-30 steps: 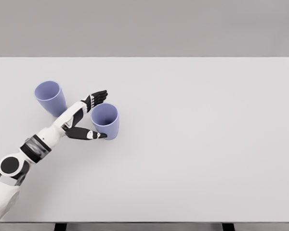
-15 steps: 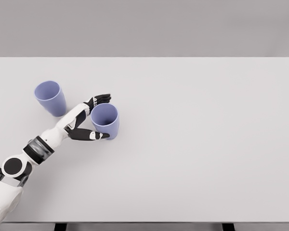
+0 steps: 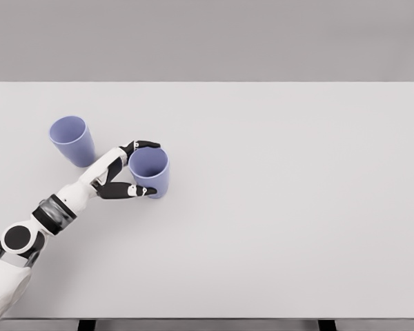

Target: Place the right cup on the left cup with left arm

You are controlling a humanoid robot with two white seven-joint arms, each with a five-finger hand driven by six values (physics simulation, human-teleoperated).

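A wide white table [image 3: 276, 227] is seen filling most of the head view, its top matte and evenly lit. The far edge runs straight across the upper part of the picture. Behind it, a plain grey wall [image 3: 207, 38] is shown, featureless, slightly lighter towards the top. Light is diffuse; only soft shadows are cast. At the bottom edge, two short dark table supports [image 3: 326, 325] are visible under the near edge.
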